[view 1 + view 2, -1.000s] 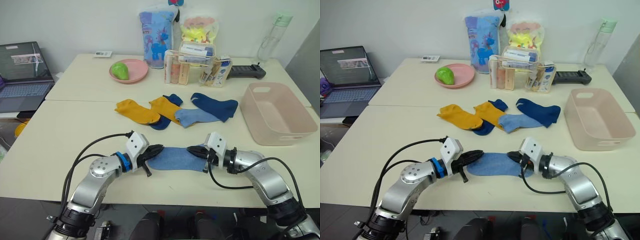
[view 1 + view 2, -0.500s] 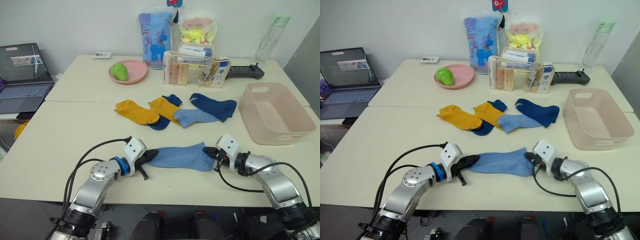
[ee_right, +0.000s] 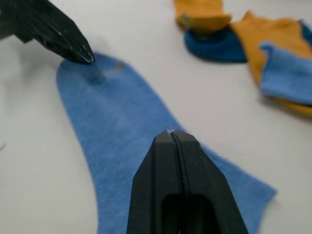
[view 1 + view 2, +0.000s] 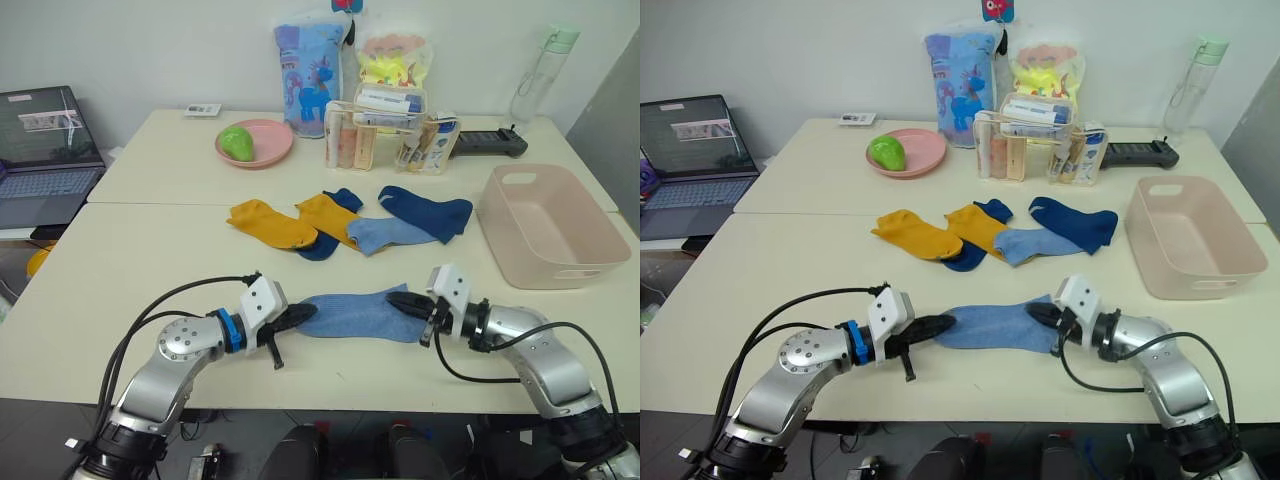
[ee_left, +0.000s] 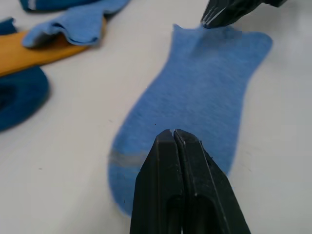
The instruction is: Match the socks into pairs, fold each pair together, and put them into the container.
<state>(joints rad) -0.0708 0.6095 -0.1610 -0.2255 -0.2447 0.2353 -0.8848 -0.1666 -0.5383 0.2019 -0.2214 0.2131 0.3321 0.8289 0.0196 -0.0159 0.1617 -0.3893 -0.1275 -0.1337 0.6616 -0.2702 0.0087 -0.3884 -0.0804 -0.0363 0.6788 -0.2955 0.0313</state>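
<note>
1. While a light blue sock [image 4: 358, 313] is lying flat on the near table [image 4: 120, 270], the left gripper [image 4: 300, 318] is pressing on its toe end at the 9 o'clock side, its fingers clenched together with no gap showing between them
2. The right gripper [image 4: 398, 301] is resting on the sock's opposite, cuff end at the 3 o'clock side, and its two fingers are likewise lying closed against each other, seen tip-on in its wrist view
3. Neither gripper is visibly pinching the fabric between its fingers; the closed tips are sitting on top of the sock, which is lying stretched out between them
4. Beyond this sock, toward 12 o'clock, the other socks are lying in a loose cluster: a mustard sock [image 4: 268, 222] at the cluster's 9 o'clock end, a second mustard sock [image 4: 330, 216] just beside it, and a navy sock [image 4: 324, 243] partly tucked under them
5. A second light blue sock [image 4: 392, 233] is lying at the cluster's middle, overlapping a navy sock [image 4: 428, 211] that is sitting at the 3 o'clock end
6. The pink tub [image 4: 546, 226] is standing at the table's 3 o'clock side, well apart from the grippers, with no sock showing inside it
7. At the far table's 12 o'clock edge, a pink plate [image 4: 255, 144] is carrying a green fruit [image 4: 236, 140], and a clear organiser [image 4: 388, 135] is standing near it
</note>
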